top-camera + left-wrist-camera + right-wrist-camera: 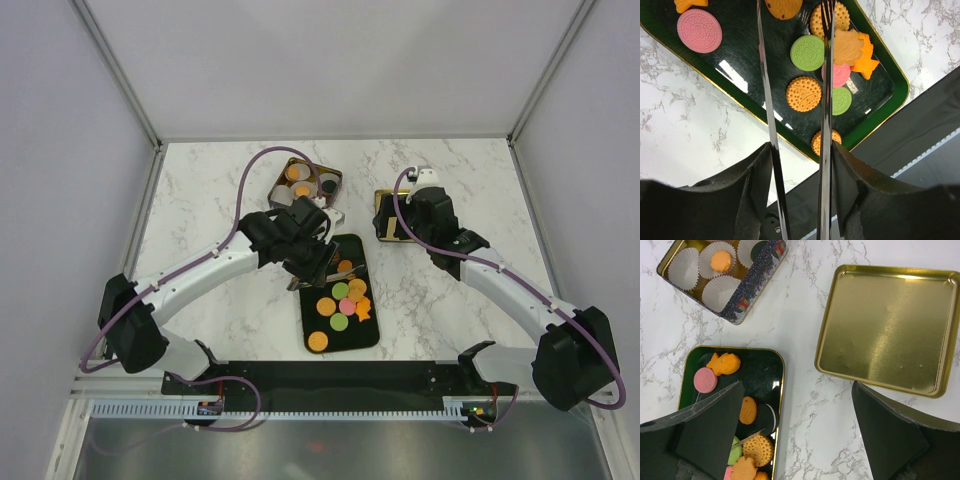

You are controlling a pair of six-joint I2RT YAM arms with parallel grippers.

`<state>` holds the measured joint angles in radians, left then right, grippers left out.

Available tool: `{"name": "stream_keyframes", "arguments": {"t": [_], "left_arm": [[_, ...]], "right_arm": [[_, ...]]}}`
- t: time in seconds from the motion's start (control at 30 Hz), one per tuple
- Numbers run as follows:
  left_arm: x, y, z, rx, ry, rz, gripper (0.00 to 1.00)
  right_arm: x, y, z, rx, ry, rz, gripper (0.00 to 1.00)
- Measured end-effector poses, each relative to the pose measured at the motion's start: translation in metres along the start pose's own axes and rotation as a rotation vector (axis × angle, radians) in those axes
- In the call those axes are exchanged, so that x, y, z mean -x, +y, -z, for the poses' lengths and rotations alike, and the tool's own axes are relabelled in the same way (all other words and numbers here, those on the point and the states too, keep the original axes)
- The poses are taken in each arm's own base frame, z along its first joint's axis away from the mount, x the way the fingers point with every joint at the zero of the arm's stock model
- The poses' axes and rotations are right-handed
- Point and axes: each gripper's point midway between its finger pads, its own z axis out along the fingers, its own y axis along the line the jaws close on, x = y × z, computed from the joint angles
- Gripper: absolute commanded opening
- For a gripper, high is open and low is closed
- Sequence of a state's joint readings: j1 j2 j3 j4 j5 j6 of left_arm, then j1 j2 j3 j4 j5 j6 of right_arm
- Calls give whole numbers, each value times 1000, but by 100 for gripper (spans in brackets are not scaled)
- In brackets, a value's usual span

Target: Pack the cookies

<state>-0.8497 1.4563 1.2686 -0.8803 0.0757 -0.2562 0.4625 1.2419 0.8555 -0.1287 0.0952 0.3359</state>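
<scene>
Cookies are judged light and brittle — to be gripped by the edges; left end effector half-spread, holding metal tongs; right wide at 3 o'clock.

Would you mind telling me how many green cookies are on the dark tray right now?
2. The first green cookie lies in the middle of the dark tray; the second green cookie lies nearer its near end. Others may be hidden under the left arm.

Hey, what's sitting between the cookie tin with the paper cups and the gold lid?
Nothing but bare marble table. The right wrist view shows an open stretch between the tin and the gold lid.
</scene>
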Motion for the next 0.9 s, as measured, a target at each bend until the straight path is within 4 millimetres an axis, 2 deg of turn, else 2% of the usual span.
{"name": "stream_keyframes", "arguments": {"t": [0.9], "left_arm": [[-5,16,-9,41,17,28,54]], "right_arm": [[0,0,0,0,1,0,98]]}}
